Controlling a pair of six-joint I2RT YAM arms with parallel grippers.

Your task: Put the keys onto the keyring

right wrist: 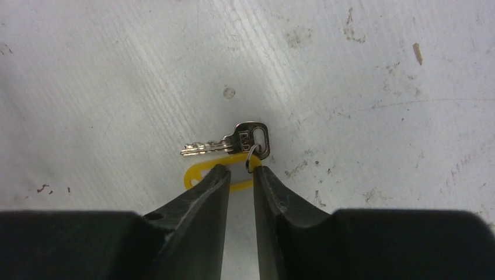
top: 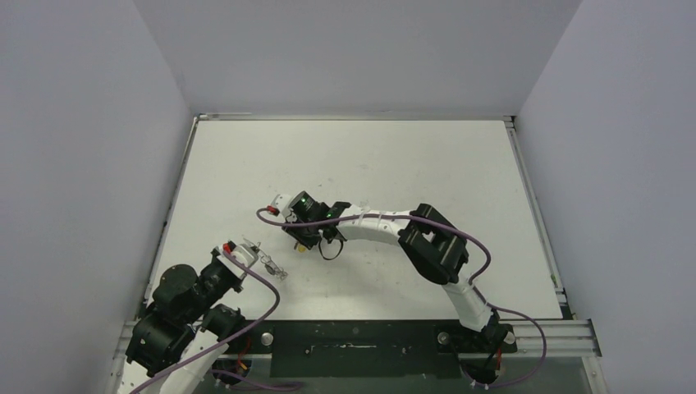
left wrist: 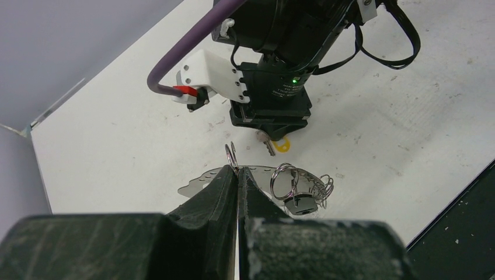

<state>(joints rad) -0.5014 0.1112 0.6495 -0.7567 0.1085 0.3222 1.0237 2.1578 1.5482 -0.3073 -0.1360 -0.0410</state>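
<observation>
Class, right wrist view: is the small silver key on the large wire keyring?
No, the small silver key lies on the white table, joined only to a yellow tag.

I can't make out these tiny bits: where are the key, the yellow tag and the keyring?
key [right wrist: 254,139]: right wrist view, on its silver head.
yellow tag [right wrist: 198,168]: right wrist view, on its upper left edge.
keyring [left wrist: 201,182]: left wrist view, on its silvery left end.

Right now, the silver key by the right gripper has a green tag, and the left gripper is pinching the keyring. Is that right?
Not quite. The silver key by the right gripper has a yellow tag, not a green one; the right wrist view shows it. The left gripper is indeed pinching the keyring.
</observation>
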